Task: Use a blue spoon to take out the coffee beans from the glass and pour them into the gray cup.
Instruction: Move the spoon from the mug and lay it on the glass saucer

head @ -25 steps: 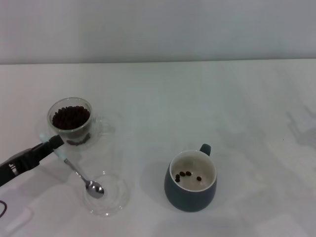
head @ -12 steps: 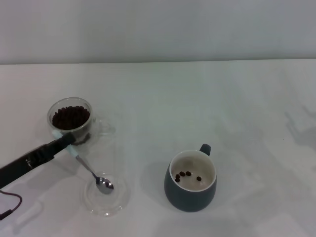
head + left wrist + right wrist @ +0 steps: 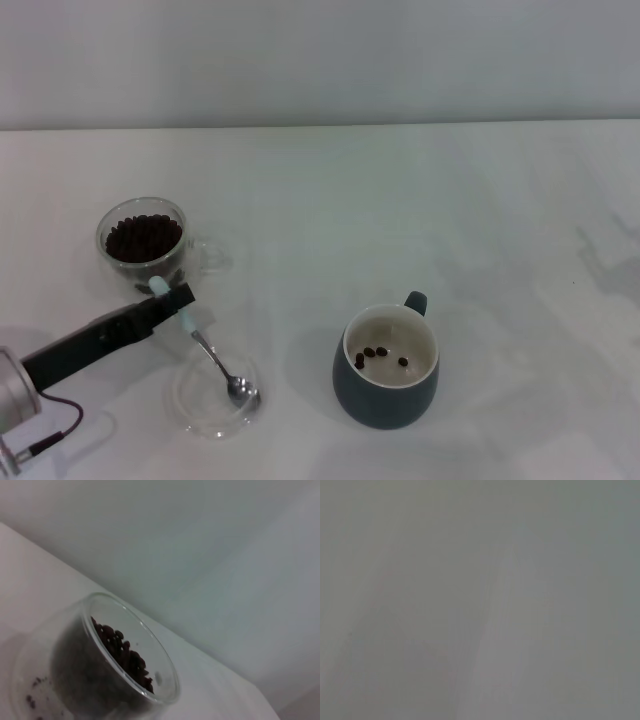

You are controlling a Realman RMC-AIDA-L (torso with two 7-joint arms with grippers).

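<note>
On a white table (image 3: 420,190), the gray cup (image 3: 385,385) sits lower centre with a few coffee beans inside. At middle left, the glass (image 3: 145,243) holds a heap of coffee beans (image 3: 143,237). Lower left, the left gripper (image 3: 172,303) is clamped on the blue spoon (image 3: 215,357) by its pale handle, the bowl resting in a shallow glass dish (image 3: 215,393). No writing is legible anywhere.

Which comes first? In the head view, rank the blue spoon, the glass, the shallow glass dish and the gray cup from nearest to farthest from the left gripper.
1. blue spoon: held in the left gripper by its handle.
2. glass: just behind the gripper.
3. shallow glass dish: in front, under the spoon's bowl. Close to the glass's rank.
4. gray cup: well off to the right.
</note>
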